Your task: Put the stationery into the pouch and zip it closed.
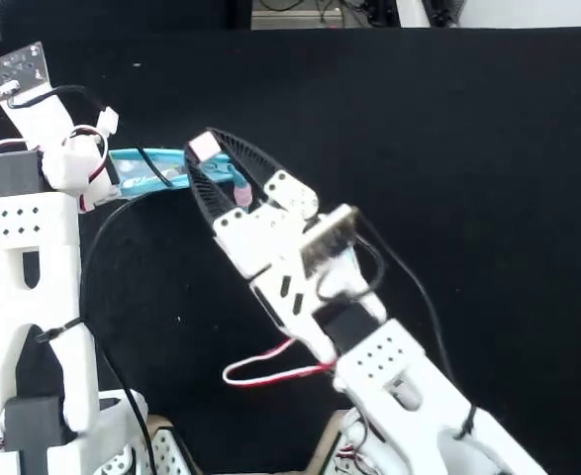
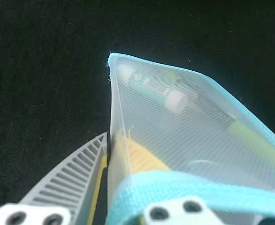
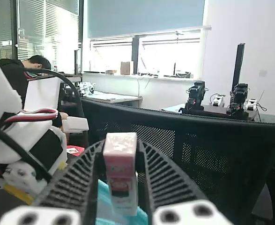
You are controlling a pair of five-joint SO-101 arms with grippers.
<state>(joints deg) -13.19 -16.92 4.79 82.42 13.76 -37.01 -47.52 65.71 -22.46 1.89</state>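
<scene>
- Turquoise-edged mesh pouch (image 1: 151, 170), pens (image 2: 151, 86) inside, hangs pinched at one end in the left tool (image 2: 108, 187).
- Right tool (image 3: 121, 147) clamps a pink block (image 3: 120, 180) over the pouch mouth; best to sink it well inside before letting go.

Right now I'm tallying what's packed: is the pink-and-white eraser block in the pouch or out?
Out. The pink-and-white eraser block is gripped in the right end effector, outside the translucent teal-edged mesh pouch.
</scene>
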